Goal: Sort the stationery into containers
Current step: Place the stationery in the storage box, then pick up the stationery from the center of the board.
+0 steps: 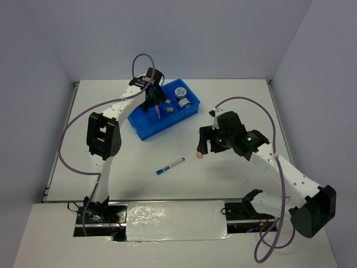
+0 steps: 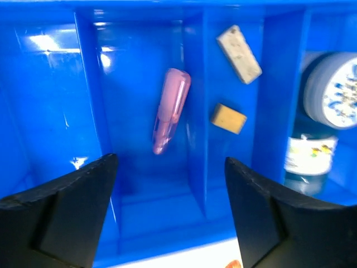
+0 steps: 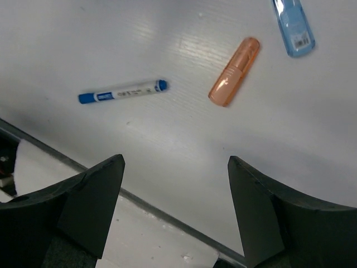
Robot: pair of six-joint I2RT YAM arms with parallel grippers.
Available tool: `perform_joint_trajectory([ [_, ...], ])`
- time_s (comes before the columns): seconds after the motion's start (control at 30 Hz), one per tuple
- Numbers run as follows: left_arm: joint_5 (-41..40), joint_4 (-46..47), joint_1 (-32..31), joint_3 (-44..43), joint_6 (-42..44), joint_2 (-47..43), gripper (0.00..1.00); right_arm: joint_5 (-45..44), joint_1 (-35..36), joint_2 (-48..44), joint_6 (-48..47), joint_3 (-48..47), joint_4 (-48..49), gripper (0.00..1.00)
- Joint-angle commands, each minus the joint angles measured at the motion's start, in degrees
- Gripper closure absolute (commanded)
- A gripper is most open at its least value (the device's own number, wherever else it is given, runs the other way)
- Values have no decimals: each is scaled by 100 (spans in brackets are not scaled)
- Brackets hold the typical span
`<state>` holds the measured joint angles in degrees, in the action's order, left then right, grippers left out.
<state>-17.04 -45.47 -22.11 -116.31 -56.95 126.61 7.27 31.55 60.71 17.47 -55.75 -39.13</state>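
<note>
With pink piece in tray below the empty, wide-open left end effector, right end effector, open and empty, should straddle orange piece at one o'clock.

The work surface is a white, matt, rectangular table; three plain pale lavender-grey panels enclose it: a back wall, a left wall and a right wall; each panel meets the table edge; a glossy white sheet, wrinkled and reflective, covers the near edge; lighting is even and diffuse; shadows are soft; in the right wrist view the tabletop shows a faint linear grain, bounded by a dark edge strip.
</note>
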Motion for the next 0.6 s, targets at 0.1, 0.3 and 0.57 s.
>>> perform_joint_trajectory([
  [0.1, 262, 4, 5, -49, 175, -1224, 4, -524, -44, 1205, 563, 486, 546, 19],
  [0.3, 1016, 371, -4, 837, 667, -2550, 2, -875, -35, 2479, 538, 276, 1091, 21],
  [0.57, 1238, 258, -4, 2769, 1238, -4239, 1, -1236, -44, 3649, 687, -42, 1557, 35],
])
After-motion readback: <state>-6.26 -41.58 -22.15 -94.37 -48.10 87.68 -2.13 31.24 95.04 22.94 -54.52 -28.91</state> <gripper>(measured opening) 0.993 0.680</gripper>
